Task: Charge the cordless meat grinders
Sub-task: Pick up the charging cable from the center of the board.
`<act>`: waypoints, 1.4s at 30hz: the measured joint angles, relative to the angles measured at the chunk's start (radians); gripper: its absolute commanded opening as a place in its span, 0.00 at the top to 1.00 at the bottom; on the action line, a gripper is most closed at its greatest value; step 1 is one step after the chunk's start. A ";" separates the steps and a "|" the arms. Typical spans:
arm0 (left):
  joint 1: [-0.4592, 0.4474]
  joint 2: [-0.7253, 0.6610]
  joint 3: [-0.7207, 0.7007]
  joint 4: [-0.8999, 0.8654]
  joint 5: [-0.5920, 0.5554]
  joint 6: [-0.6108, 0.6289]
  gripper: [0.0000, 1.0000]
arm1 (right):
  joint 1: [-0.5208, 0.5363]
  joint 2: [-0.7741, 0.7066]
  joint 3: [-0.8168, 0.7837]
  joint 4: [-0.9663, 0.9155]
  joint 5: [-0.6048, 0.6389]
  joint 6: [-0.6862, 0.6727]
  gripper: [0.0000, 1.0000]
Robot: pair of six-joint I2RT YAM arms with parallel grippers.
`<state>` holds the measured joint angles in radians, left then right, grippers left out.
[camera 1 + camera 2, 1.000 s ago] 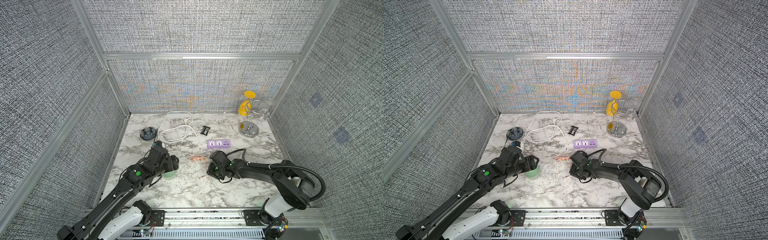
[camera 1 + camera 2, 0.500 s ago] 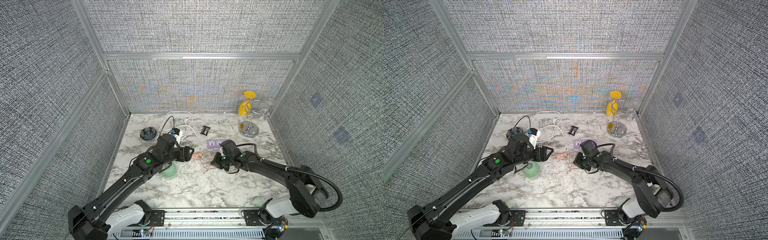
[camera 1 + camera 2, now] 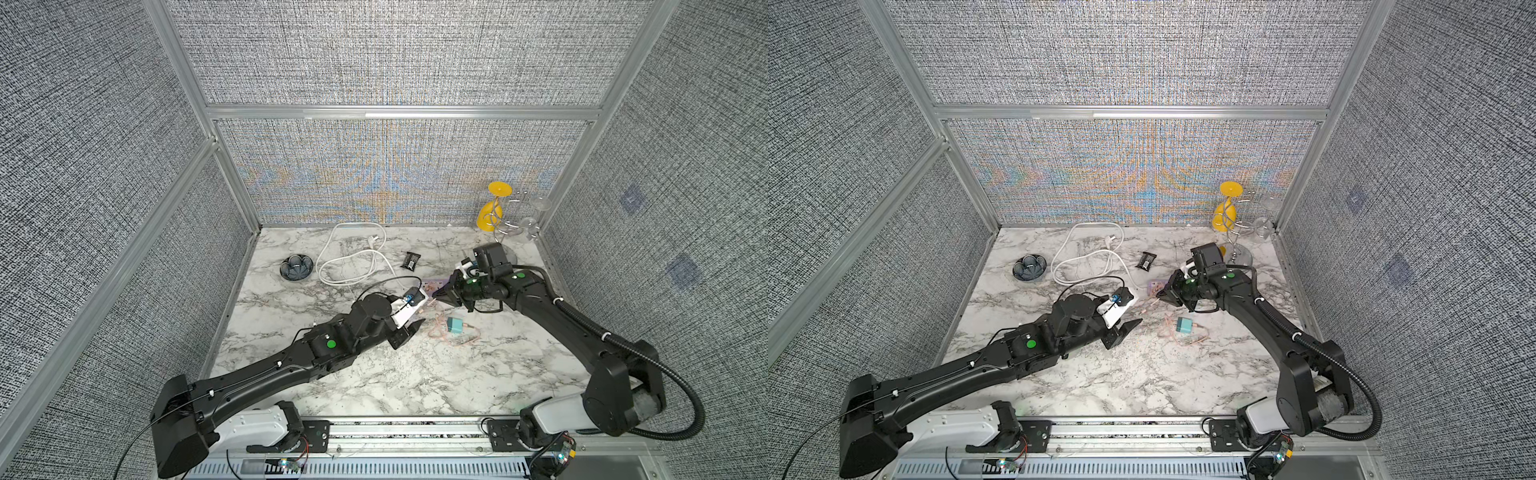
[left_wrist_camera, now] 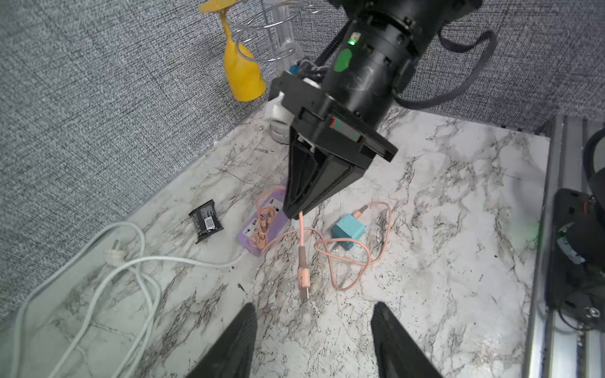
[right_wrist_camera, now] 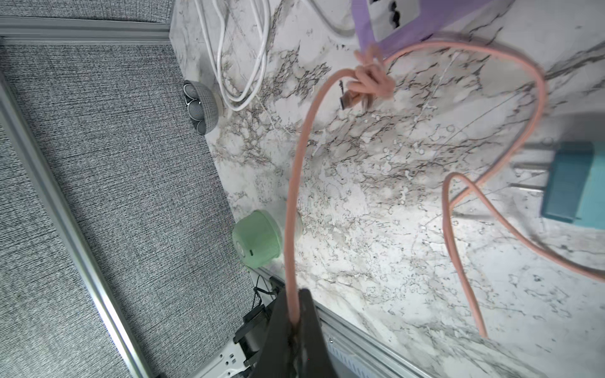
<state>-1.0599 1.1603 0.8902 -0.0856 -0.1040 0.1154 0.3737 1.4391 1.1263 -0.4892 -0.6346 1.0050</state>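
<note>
The mint-green cordless meat grinder point(image 5: 258, 237) shows only in the right wrist view, near the table's left edge; my left arm hides it in both top views. My right gripper point(image 3: 435, 294) point(image 4: 292, 214) point(image 5: 296, 322) is shut on the pink cable point(image 4: 301, 235), above the purple power strip point(image 4: 265, 229). The cable's free plug point(image 4: 304, 284) dangles from the jaws towards the marble. The rest of the cable runs to the teal cube charger point(image 3: 455, 325) point(image 3: 1185, 325). My left gripper point(image 3: 411, 332) point(image 4: 312, 314) is open and empty, just short of that plug.
At the back left is a dark petal-shaped bowl point(image 3: 296, 267). A white cord point(image 3: 353, 257) lies coiled behind the strip, with a small black packet point(image 3: 411, 260) beside it. A wire rack with a yellow glass point(image 3: 490, 216) stands in the back right corner.
My left arm left the grinder and reached towards the table's middle, its jaws narrowing. My right gripper shut on the pink cable and lifted it back towards the power strip.
</note>
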 measured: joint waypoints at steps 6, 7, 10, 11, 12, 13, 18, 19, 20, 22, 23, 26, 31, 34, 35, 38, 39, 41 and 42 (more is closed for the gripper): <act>-0.020 0.040 0.016 0.002 -0.031 0.086 0.55 | 0.000 -0.019 -0.001 0.000 -0.052 0.049 1.00; -0.027 0.048 0.016 0.002 -0.035 0.099 0.55 | 0.000 -0.023 -0.001 0.000 -0.055 0.056 1.00; -0.050 0.074 0.015 0.002 -0.057 0.141 0.55 | 0.000 -0.028 -0.001 0.000 -0.062 0.070 1.00; -0.057 0.084 0.015 0.001 -0.065 0.151 0.55 | 0.000 -0.030 -0.001 0.000 -0.068 0.074 1.00; -0.062 0.091 0.015 0.001 -0.075 0.162 0.55 | 0.000 -0.031 -0.001 0.001 -0.071 0.074 1.00; -0.067 0.100 0.015 0.002 -0.084 0.175 0.55 | 0.000 -0.032 -0.001 0.001 -0.076 0.083 1.00; -0.076 0.118 0.010 0.009 -0.134 0.212 0.59 | 0.000 -0.035 -0.001 0.001 -0.084 0.095 1.00; -0.076 0.121 0.008 0.009 -0.145 0.221 0.61 | 0.000 -0.037 -0.001 0.001 -0.084 0.095 1.00; -0.076 0.123 0.006 0.008 -0.156 0.226 0.62 | 0.000 -0.039 -0.001 0.001 -0.084 0.096 1.00; -0.076 0.126 0.006 0.010 -0.172 0.233 0.65 | 0.000 -0.040 -0.001 0.001 -0.085 0.098 1.00; -0.076 0.128 0.006 0.012 -0.182 0.236 0.67 | 0.000 -0.039 -0.001 0.001 -0.085 0.098 1.00; -0.076 0.134 0.006 0.017 -0.196 0.241 0.74 | 0.000 -0.039 -0.001 0.001 -0.085 0.099 1.00; -0.076 0.146 0.017 0.019 -0.217 0.243 0.84 | 0.000 -0.039 -0.001 0.001 -0.085 0.099 1.00; -0.076 0.154 0.022 0.021 -0.222 0.243 0.89 | 0.001 -0.039 -0.001 0.001 -0.085 0.099 1.00; -0.076 0.156 0.022 0.019 -0.230 0.243 0.90 | 0.001 -0.040 -0.001 0.001 -0.085 0.100 1.00; -0.076 0.159 0.023 0.018 -0.237 0.241 0.93 | 0.001 -0.044 -0.001 0.001 -0.084 0.106 1.00; -0.076 0.159 0.024 0.017 -0.237 0.239 0.93 | 0.001 -0.045 -0.001 0.001 -0.084 0.106 1.00; -0.076 0.161 0.030 0.006 -0.245 0.234 0.74 | 0.001 -0.045 -0.001 0.001 -0.084 0.106 1.00; -0.076 0.161 0.033 0.003 -0.251 0.232 0.61 | 0.001 -0.045 -0.001 0.001 -0.084 0.106 1.00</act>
<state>-1.1362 1.3216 0.9230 -0.0830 -0.3546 0.3470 0.3744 1.3941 1.1255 -0.4881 -0.7189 1.1107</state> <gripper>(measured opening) 0.120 0.049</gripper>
